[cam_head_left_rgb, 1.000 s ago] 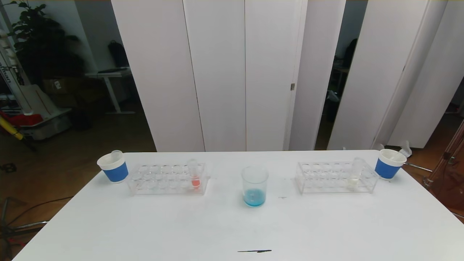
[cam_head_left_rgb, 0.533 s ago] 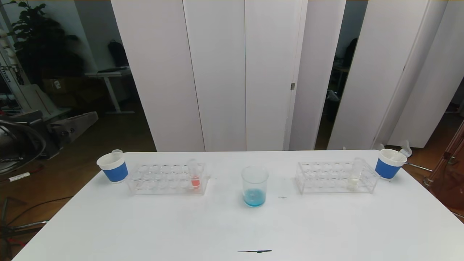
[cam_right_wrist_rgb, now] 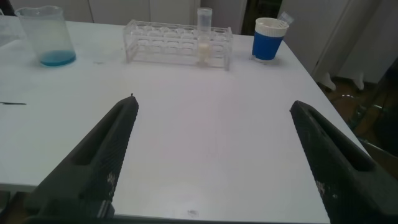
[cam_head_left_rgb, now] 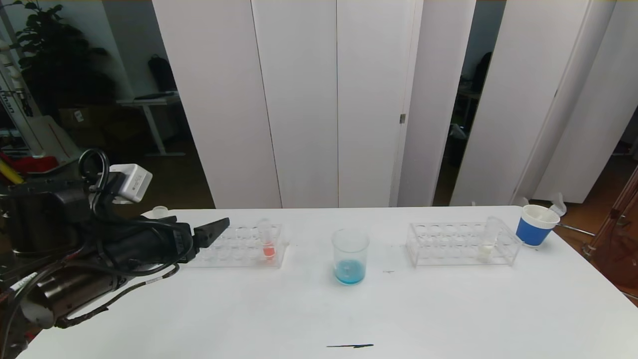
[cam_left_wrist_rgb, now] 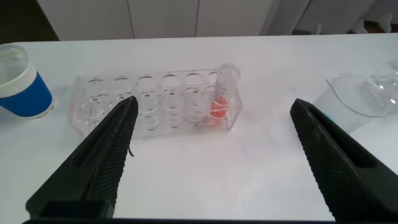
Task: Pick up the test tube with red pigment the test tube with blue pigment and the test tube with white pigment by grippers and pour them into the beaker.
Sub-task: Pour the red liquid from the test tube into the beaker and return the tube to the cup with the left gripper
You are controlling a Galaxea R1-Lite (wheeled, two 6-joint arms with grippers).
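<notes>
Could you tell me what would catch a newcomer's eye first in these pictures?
Probably the black left gripper, fingers open, reaching in over the table's left side toward the clear rack that holds the test tube with red pigment. Next, the beaker at the table's middle, with blue liquid at its bottom. Off to the right, the test tube with white pigment stands in a second rack, beside a blue paper cup.

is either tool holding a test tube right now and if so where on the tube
Nothing is held. The left tool is open short of the red-pigment tube, which stands in its rack. The right tool is open over bare table.
</notes>
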